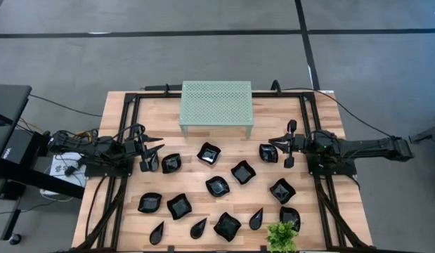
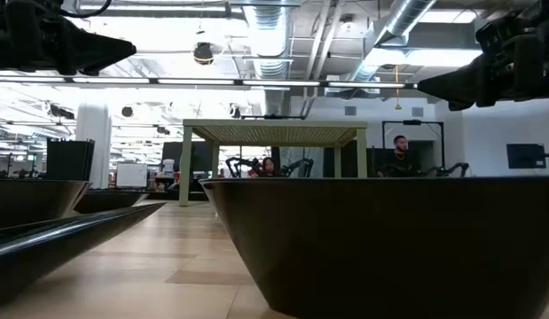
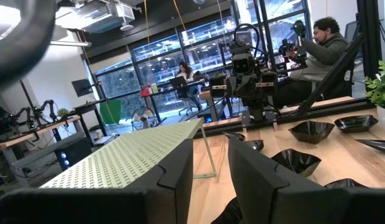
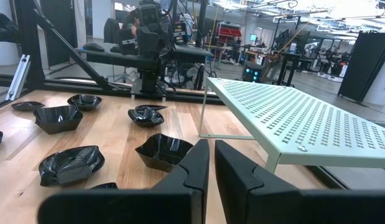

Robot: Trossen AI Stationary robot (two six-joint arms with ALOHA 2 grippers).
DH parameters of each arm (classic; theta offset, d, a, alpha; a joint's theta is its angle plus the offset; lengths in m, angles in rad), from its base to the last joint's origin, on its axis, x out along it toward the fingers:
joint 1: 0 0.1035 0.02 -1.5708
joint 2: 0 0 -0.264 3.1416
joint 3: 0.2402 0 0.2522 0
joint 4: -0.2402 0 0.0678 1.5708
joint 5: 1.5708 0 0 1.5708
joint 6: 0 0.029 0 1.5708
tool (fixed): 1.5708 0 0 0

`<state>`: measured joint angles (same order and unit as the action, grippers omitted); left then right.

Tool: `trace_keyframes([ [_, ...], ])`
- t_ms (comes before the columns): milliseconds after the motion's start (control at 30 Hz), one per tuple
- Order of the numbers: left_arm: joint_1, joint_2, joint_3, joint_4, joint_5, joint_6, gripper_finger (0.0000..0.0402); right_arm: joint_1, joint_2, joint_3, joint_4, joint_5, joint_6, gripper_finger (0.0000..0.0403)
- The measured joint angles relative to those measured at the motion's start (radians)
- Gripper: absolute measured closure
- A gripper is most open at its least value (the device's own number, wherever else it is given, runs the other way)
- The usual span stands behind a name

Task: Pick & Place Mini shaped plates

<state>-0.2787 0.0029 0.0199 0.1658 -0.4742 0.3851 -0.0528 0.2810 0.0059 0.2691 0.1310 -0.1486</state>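
- The left pincer (image 1: pixel 154 153) hovers at the left side of the desk (image 1: pixel 119 112), its arm reaching in level from the left edge; its fingers stand a little apart and hold nothing, as the gap in the left wrist view shows.
- Just right of it lies one black plate (image 1: pixel 171 163), one of the mini shaped plates (image 1: pixel 218 186), which are scattered over the middle and near part of the desk, wavy squares mixed with teardrop ones (image 1: pixel 198 227) along the near edge.
- The high view alone shows this whole spread; the low view is filled at the lower right by the dark wall of one close plate (image 2: pixel 380 244), with both arms only as dark shapes at the upper corners.
- The pale green stand (image 1: pixel 217 105) sits at the far middle of the desk with no plate on top.
- A small green plant (image 1: pixel 282 236) stands at the near edge, right of centre.
- The right pincer (image 1: pixel 282 146) hangs at the right side, its arm stretched in level from the right edge, fingers nearly together and empty, with a plate (image 1: pixel 268 152) just left of it.
- The wrist views and the low view show people seated in the room behind.
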Motion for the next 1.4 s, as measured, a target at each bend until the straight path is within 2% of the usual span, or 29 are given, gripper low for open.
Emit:
trace_keyframes([
  [633, 0.000, 0.000, 0.000, 0.000, 0.000, 0.000, 0.0298, 0.000, 0.000, 0.000, 0.009, 0.000, 0.007, 0.0381],
  [833, 0.000, 0.000, 0.000, 0.000, 0.000, 0.000, 0.0298, 0.000, 0.000, 0.000, 0.009, 0.000, 0.301, 0.0381],
  [933, 0.000, 0.000, 0.000, 0.000, 0.000, 0.000, 0.0298, 0.000, 0.000, 0.000, 0.012, 0.000, 0.338, 0.0381],
  [1300, 0.000, 0.000, 0.000, 0.000, 0.000, 0.000, 0.0298, -0.001, 0.000, 0.000, 0.063, 0.025, 0.067, 0.0381],
  [1400, 0.000, 0.000, 0.000, 0.000, 0.000, 0.000, 0.0298, -0.001, 0.000, 0.000, 0.090, 0.027, 0.045, 0.0381],
])
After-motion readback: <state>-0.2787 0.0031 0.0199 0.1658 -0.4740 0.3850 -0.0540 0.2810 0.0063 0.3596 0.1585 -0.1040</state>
